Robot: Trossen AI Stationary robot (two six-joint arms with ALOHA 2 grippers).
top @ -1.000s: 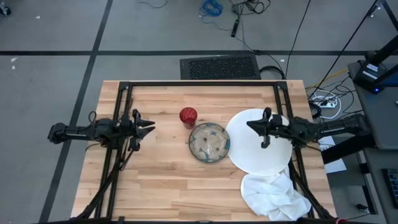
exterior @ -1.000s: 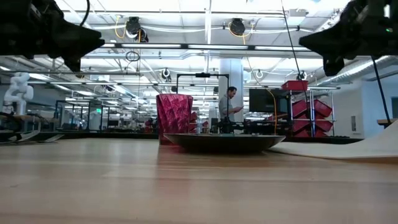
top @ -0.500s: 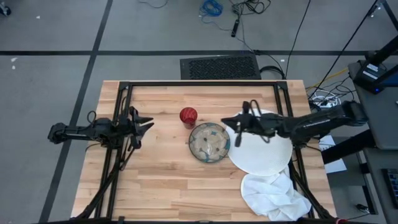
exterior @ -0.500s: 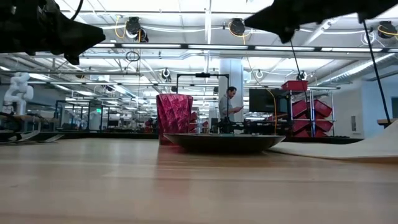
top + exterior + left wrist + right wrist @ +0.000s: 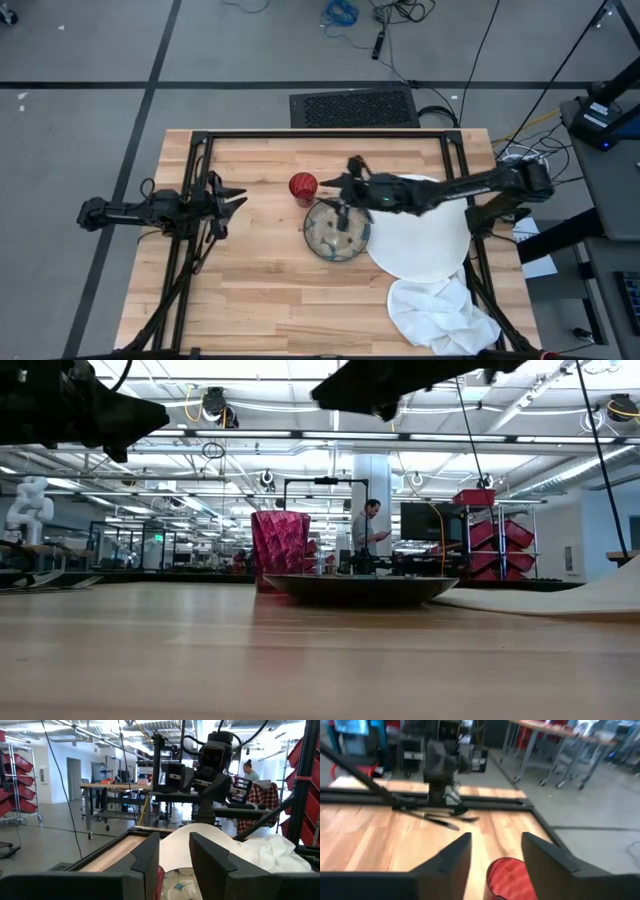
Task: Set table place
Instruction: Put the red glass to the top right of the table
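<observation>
over the middle of the table (image 5: 260, 290), from the high view, the right end effector (image 5: 340, 187) hangs between the red cup (image 5: 303, 186) and the patterned bowl (image 5: 337, 229), its arm stretched across the white plate (image 5: 425, 245). it carries nothing. the bowl sits just beside the plate's edge, the cup just behind the bowl, and a crumpled white cloth (image 5: 440, 315) lies at the near right corner, touching the plate. the left end effector (image 5: 232, 204) waits over the left side of the table, well apart from the dishes, also empty.

from the low view, the cup (image 5: 281, 550) stands upright behind the bowl (image 5: 360, 588), and both arms hang well above the wood. a person stands far off in the room behind.

from the left wrist view, the left fingers (image 5: 150, 857) stand part way apart with nothing between them.

from the right wrist view, the right fingers (image 5: 451, 857) are part way open and still opening, and the cup (image 5: 507, 879) shows just ahead in the gap, not yet touched.

my judgement: the step in hand is the reach for the cup, with the place setting barely begun. the next move calls for a descent around the cup's wall, squarely enough not to tip it, and a firm close before any lift.
</observation>
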